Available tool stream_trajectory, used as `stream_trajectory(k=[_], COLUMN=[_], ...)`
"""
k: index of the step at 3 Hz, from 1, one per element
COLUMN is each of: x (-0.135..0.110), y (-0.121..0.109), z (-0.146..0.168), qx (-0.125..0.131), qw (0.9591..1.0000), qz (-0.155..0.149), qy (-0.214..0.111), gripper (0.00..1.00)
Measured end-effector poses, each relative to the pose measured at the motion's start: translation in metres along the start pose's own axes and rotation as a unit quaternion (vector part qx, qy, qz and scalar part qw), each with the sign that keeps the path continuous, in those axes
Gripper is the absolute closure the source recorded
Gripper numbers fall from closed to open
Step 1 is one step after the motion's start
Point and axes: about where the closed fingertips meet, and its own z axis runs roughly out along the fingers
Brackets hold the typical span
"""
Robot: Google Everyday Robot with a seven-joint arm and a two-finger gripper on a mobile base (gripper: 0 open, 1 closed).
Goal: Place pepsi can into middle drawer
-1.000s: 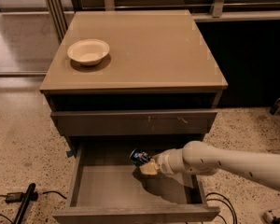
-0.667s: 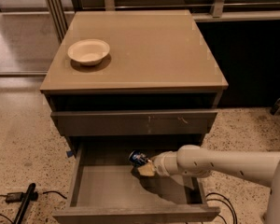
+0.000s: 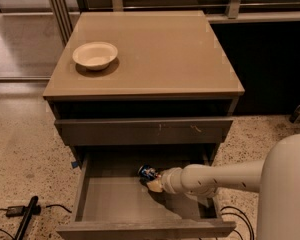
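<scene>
One small dark-blue pepsi can point(image 3: 148, 172) is gripped by my tool point(image 3: 152, 181), low centre of frame, inside the open grey-brown wooden middle drawer point(image 3: 115, 201).

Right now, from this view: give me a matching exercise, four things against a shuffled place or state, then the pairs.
1 pepsi can
2 white bowl
3 middle drawer
4 gripper

A pulled open
B on the cabinet top, left side
C at the tip of the white arm, inside the drawer beside the can
D dark blue, inside the drawer near its back

Pairs: 1-D, 2-B, 3-A, 4-C
</scene>
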Motion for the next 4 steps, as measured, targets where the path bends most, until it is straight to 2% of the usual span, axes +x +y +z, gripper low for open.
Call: stream_trajectory(k=[1,4], x=[0.0000,0.0000], y=[0.0000,0.0001], z=[0.0000,0.0001], qx=[0.000,0.000], qw=[1.0000,1.0000], qz=[0.000,0.000], qy=[0.000,0.000], gripper=[0.85,0.15])
